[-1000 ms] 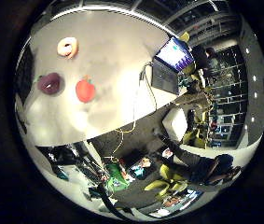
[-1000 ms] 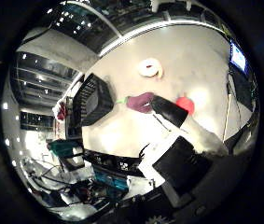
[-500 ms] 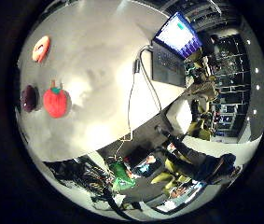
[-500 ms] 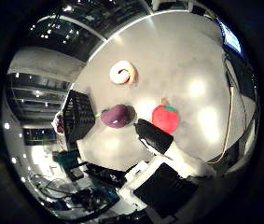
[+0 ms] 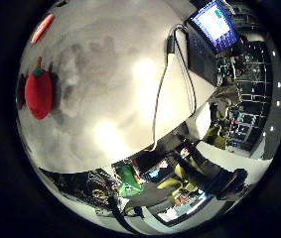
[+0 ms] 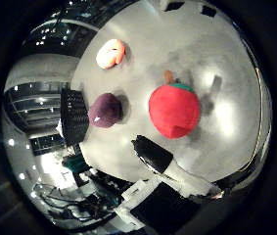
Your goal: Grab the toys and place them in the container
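Robot hand (image 6: pixel 170 171) above red toy (image 6: pixel 173 110)

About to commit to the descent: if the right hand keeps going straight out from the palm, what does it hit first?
Most likely the red toy, which fills the middle of the thumb-side view just beyond a fingertip. The purple toy lies beside it, off the line. Depth is uncertain.

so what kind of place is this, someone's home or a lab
Most likely a lab or workshop. A plain white table holds soft toys, such as a red tomato-like toy, beside an open laptop, with a black mesh container at the table's edge and cluttered equipment around it.
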{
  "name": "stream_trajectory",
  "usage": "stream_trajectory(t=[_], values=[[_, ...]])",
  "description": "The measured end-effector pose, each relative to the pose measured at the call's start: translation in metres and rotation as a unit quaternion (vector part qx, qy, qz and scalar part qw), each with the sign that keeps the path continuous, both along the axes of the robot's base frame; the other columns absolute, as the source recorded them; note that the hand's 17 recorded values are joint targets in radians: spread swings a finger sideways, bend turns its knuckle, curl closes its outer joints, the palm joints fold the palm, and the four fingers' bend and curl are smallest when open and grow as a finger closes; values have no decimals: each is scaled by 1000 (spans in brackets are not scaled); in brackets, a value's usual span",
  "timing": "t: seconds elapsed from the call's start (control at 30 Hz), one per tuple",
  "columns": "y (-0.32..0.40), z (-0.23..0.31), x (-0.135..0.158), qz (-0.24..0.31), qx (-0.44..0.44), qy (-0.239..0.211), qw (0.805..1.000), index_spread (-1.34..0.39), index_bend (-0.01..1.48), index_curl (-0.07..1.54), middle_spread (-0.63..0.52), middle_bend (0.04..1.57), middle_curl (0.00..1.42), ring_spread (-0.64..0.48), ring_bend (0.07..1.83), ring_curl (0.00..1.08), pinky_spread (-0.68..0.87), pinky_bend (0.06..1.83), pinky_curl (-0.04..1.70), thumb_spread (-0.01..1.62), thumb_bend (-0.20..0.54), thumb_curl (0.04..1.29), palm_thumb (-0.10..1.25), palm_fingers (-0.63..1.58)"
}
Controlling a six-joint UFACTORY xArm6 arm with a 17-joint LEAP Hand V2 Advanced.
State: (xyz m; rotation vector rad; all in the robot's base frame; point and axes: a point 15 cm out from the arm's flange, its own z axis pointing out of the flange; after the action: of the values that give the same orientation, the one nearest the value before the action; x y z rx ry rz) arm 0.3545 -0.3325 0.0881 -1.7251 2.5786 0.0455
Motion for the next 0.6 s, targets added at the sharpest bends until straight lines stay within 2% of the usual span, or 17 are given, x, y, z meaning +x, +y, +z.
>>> stream_trajectory(t=[0.37, 0.6], values=[[4, -37, 1, 9, 20, 26, 999, -339, 154, 271, 2, 266, 340, 139, 362, 241, 394, 410, 271, 1074, -23, 280, 495, 276], [14, -45, 1, 21, 28, 38, 999, -313, 153, 260, -23, 320, 347, 21, 493, 257, 307, 412, 261, 1061, -24, 285, 508, 393]])
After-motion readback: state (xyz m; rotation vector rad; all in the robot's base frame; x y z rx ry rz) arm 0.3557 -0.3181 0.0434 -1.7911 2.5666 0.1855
